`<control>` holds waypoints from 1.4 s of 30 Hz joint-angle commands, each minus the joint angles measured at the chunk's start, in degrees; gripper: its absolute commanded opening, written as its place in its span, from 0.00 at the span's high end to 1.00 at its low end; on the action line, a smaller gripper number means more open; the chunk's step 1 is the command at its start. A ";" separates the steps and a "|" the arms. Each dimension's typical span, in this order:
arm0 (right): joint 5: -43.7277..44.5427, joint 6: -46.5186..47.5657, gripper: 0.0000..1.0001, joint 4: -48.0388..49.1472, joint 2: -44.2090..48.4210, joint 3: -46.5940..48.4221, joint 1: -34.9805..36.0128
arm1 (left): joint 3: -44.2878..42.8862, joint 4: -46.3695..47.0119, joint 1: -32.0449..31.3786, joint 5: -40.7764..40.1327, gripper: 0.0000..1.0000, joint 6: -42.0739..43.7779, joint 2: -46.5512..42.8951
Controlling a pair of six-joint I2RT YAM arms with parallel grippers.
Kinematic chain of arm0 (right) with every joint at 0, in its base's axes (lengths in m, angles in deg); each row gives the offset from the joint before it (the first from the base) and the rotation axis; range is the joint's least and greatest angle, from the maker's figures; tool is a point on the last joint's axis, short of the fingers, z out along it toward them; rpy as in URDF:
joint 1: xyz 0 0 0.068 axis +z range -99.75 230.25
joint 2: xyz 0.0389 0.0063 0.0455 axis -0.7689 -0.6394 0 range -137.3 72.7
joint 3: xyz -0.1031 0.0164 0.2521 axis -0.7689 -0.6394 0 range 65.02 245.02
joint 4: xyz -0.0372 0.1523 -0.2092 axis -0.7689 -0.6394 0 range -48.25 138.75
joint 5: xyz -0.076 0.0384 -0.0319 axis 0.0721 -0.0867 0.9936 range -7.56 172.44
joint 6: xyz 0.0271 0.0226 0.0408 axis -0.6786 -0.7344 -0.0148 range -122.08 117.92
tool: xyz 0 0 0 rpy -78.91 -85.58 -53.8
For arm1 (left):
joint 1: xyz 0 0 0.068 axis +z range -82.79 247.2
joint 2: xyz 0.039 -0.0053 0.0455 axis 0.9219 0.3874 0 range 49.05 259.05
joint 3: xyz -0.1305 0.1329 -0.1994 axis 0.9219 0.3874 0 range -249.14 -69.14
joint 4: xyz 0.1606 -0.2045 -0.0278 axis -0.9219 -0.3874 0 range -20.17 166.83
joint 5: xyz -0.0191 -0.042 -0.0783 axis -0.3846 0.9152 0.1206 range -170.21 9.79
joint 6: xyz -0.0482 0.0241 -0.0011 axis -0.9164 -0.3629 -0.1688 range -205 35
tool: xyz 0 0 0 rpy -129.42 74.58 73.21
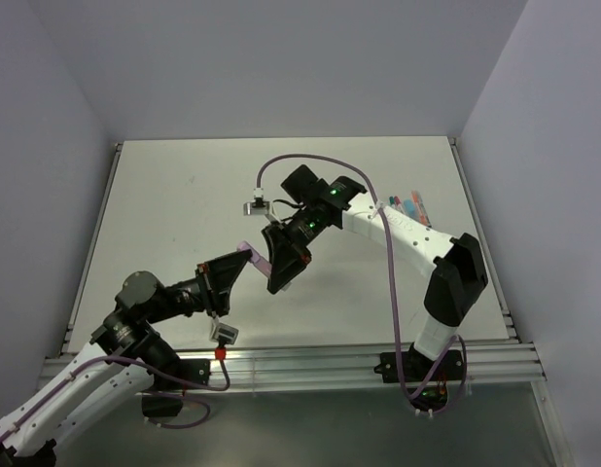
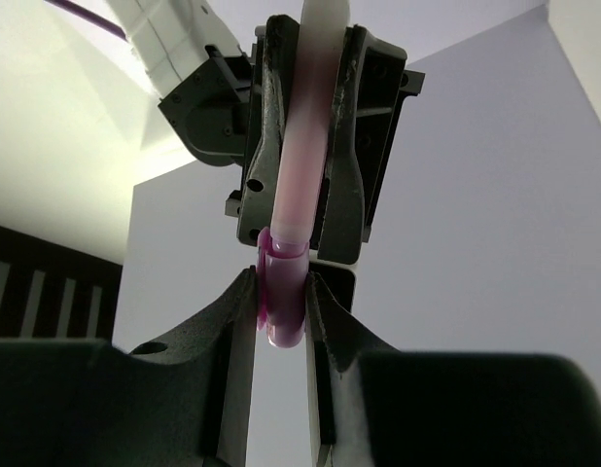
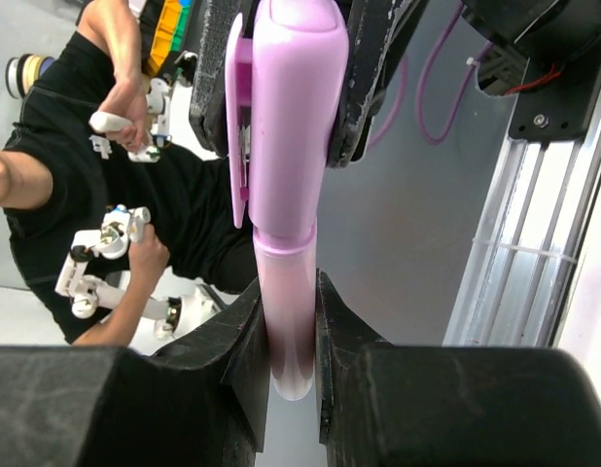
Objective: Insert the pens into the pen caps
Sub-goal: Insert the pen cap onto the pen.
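**Both grippers clamped: cap in left, pen in right, joined end to end**

Left gripper point(image 2: 280, 284): jaws narrow, closed on the lilac pen cap point(image 2: 283, 321). The fingers press on two opposite sides of the cap. Its rounded closed end pokes out a little toward the left wrist camera, and its open end points at the other arm. In the right wrist view the cap's clip runs down its left side.

Right gripper point(image 3: 291, 292): jaws narrow too, closed on the pink pen point(image 3: 286, 261). The fingers pinch the barrel near its back end, and a short rounded stub sticks out behind them toward that camera.

Pen vs cap – in line on one axis. The pen's front end is in the cap mouth, and the barrel meets the cap rim with no gap showing. How deep it sits cannot be told. Only a short bare stretch of barrel shows between the right fingers and the cap rim. The two grippers face each other with fingertips very close but not touching.

Top view: the joined pair is held up off the table point(image 1: 184, 195), about mid-width and nearer the front edge than the back. Only a sliver of lilac shows between the black fingers. The left arm reaches in from near-left and the right arm arches over from near-right, with a purple cable point(image 1: 310, 159) looping above it.

Loose pens point(image 1: 412, 202): a small bundle at the table's far-right side, well apart from both grippers – too small to count.

Right wrist background: a person point(image 3: 96, 204) in a black shirt holding white handles.
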 commanded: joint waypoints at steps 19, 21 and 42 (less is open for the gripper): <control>-5.70 0.77 1.00 4.80 -4.00 11.54 0.11 | -2.34 -15.53 -0.77 12.10 0.97 25.73 2.79; -4.83 1.47 1.00 4.71 -3.30 10.58 0.12 | -2.34 -15.45 -0.77 11.49 0.88 25.91 2.79; 5.10 5.87 1.00 4.80 -0.57 11.79 -4.45 | -2.96 -22.99 -0.77 2.44 0.08 19.33 -6.60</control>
